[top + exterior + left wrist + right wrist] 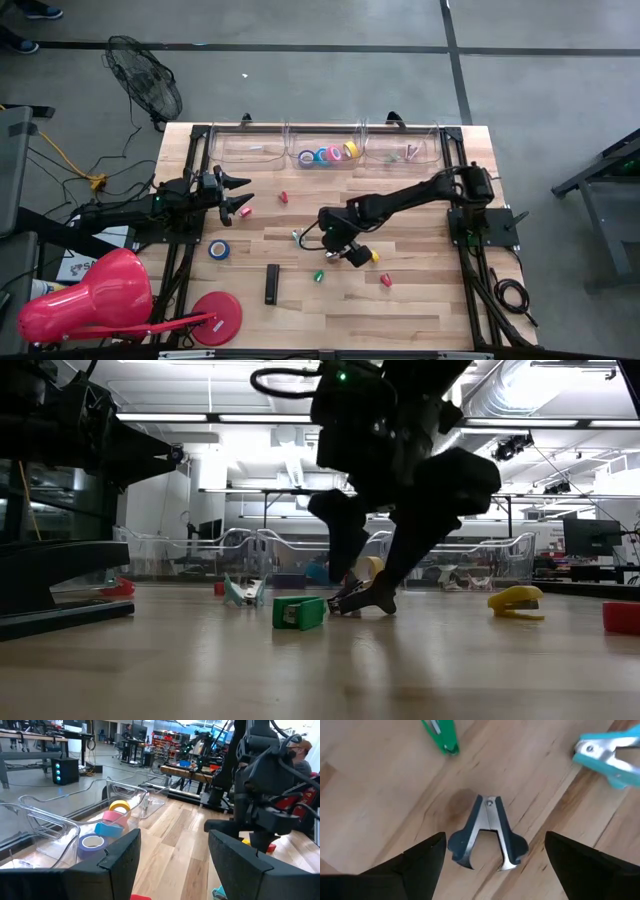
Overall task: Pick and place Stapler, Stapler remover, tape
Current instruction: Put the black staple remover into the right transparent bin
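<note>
Table (380, 795) was pale wood planks, smooth, light sheen. Remover (489, 836) below my fingers (420, 865): shiny metal blades, dark matt plastic grips. Bins (50, 827) clear glossy plastic. My fingers matt black.

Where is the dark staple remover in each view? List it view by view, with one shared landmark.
High view: dark staple remover at table centre, mostly covered by the right gripper.
Low view: centre, on the wood between the open fingers.
Left wrist view: cannot be made out.
Right wrist view: centre, claws toward the camera.
Landmark: the green item beside it.
</note>
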Controlling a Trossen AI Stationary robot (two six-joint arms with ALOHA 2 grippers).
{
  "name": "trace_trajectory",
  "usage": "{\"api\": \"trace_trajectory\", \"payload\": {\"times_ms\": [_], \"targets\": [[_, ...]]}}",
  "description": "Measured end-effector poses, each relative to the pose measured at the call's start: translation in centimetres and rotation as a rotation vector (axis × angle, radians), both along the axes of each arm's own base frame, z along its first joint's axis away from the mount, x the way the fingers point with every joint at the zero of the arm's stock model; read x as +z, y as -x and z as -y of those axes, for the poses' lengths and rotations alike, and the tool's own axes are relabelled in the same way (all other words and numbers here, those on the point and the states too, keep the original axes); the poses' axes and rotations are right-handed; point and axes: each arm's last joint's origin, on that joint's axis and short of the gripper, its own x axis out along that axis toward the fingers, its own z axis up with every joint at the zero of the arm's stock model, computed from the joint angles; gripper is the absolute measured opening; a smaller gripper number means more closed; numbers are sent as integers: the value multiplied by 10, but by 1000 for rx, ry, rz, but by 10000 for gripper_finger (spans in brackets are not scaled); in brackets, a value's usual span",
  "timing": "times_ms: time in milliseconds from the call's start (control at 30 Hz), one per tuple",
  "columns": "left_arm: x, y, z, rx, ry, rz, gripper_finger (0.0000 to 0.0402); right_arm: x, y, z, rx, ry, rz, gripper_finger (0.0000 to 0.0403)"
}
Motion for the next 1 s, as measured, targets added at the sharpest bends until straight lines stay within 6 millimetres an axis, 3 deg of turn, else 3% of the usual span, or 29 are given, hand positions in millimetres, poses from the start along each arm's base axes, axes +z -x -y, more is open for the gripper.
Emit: {"api": "trace_trajectory", "payload": {"times_ms": [467,1000], "targets": [[0,0,0,1,0,0,230,-11,0,-4,7,10,-39,317],[0,0,0,1,0,-1,230,-11,1,-2,-10,52,-46,186]]}}
